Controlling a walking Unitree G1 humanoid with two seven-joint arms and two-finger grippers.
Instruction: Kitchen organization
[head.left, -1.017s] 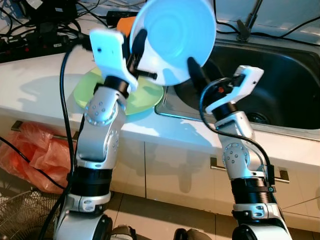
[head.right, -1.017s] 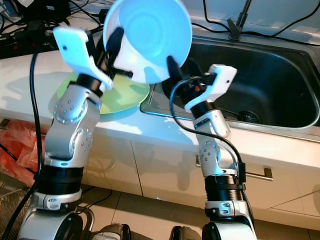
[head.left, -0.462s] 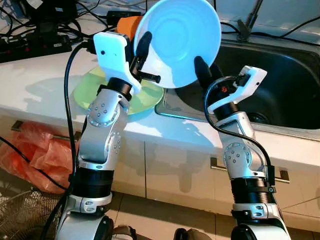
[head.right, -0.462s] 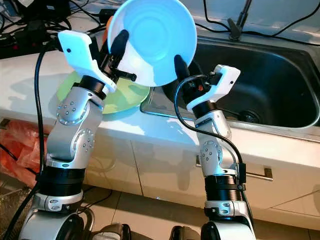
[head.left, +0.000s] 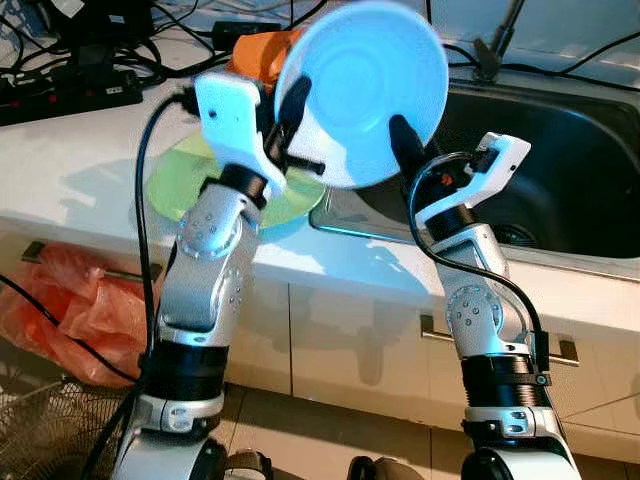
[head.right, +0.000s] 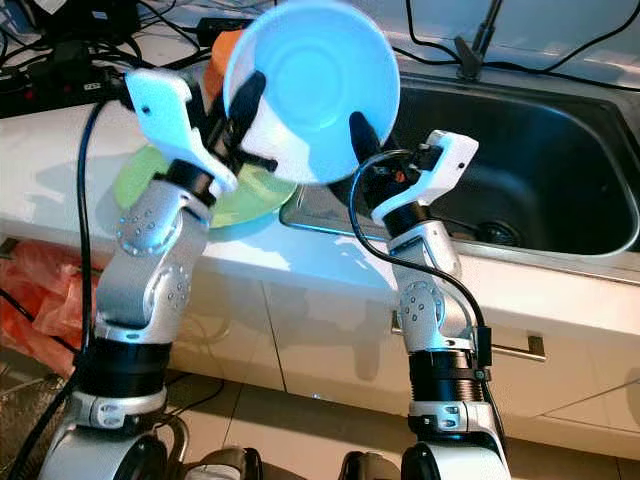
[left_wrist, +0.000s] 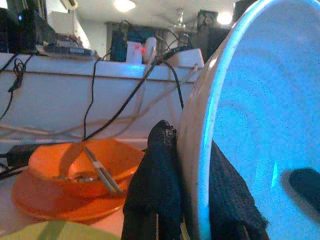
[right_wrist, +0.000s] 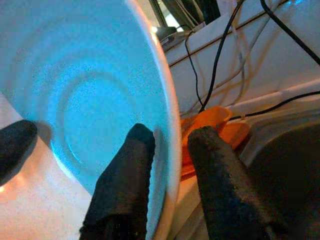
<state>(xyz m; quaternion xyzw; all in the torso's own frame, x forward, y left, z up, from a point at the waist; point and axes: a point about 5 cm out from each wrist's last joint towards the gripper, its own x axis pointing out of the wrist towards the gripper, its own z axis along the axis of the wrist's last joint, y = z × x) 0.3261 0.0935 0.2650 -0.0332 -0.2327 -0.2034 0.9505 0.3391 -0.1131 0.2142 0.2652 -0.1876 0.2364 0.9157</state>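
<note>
Far left on the white counter (head.left: 80, 150) lie black cables (head.left: 70, 85). A green plate (head.left: 190, 180) sits on the counter near the sink's left edge, with an orange bowl (left_wrist: 80, 167) on an orange plate (left_wrist: 50, 202) beyond it. My left gripper (head.left: 290, 115) pinches the left rim of the light blue bowl (head.left: 360, 90), one finger inside and one outside, closed tight on it. I hold the bowl tilted up in the air over the counter's edge beside the sink (head.left: 560, 150). My right gripper (head.left: 400, 140) clamps the bowl's lower right rim the same way, fingers (right_wrist: 125, 180) either side of the wall.
</note>
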